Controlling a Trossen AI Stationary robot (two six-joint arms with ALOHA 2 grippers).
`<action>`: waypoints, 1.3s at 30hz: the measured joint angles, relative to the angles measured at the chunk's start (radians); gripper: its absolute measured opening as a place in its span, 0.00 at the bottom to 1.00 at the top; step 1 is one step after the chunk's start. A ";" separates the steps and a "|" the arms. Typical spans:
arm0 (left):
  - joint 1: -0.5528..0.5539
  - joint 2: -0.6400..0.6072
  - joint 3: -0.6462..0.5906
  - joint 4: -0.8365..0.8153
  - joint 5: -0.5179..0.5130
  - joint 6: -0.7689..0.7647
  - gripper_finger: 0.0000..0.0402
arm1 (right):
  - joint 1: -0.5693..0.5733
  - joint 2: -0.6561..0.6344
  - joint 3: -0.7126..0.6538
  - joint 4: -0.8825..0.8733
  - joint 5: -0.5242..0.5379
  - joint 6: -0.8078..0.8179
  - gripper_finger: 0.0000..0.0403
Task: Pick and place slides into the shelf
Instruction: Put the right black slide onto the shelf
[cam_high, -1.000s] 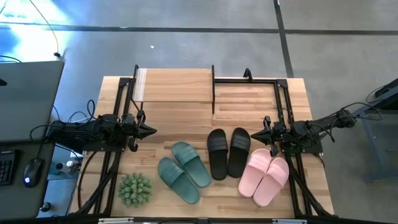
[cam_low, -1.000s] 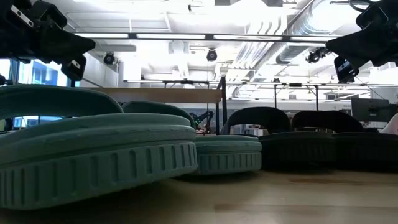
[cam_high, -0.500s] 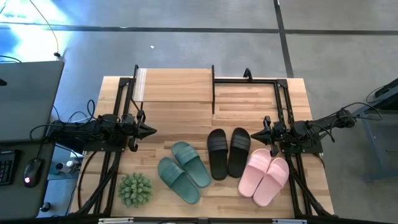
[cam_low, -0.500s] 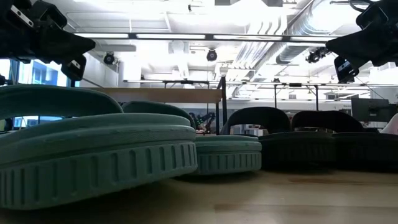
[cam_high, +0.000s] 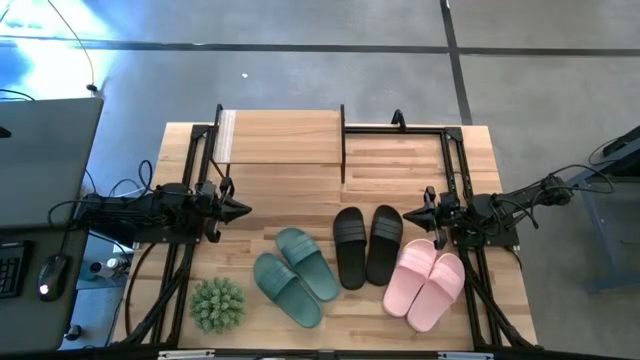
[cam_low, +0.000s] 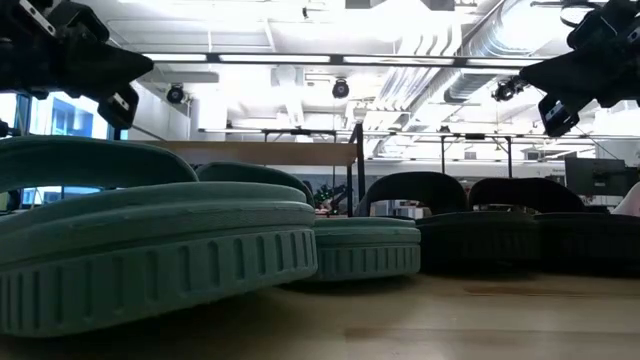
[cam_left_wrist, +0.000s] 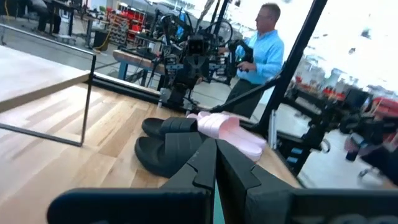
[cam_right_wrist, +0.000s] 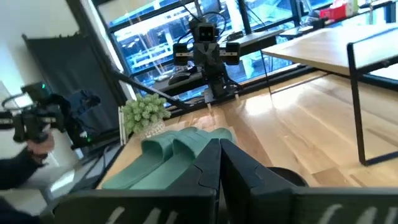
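Counter (cam_high: 400, 165): light wood boards, carrying everything listed below.

Shelf (cam_high: 285, 135): far left part of the counter, light wooden top board on a thin black frame. Nothing rests on its top board.

Dark green slides (cam_high: 297, 273): one pair, near edge of the counter, left of centre, lying angled, soles down. In the low view they fill the foreground (cam_low: 150, 250).

Black slides (cam_high: 366, 245): one pair, side by side at centre, just right of the green pair, roughly parallel to each other.

Pink slides (cam_high: 427, 285): one pair, right of the black pair, near edge, tilted; their far ends lie under or just beside my right arm.

Plant ball (cam_high: 218, 304): spiky, green, near left corner, just left of the green slides.

My left pincer (cam_high: 240, 210): fingers closed together to a point, empty, held above the counter on the left side, aimed toward the centre; the shelf is just beyond it, the green slides nearer the front edge.

My right pincer (cam_high: 408, 216): fingers likewise pressed together, empty, held above the counter on the right, pointing toward the black slides, close to the pink pair.

Person (cam_left_wrist: 261, 46): light blue shirt, standing in the room past the counter, seen from my left wrist.
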 joint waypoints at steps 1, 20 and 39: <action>0.000 0.000 0.000 0.001 0.001 -0.023 0.00 | 0.000 0.000 0.000 0.006 0.012 0.024 0.00; 0.000 0.000 0.000 0.202 0.138 -0.041 0.00 | 0.000 0.000 -0.001 0.278 0.063 0.218 0.00; 0.000 0.000 0.000 0.104 0.131 -0.037 0.00 | 0.000 0.080 0.208 0.571 -0.226 -0.132 0.00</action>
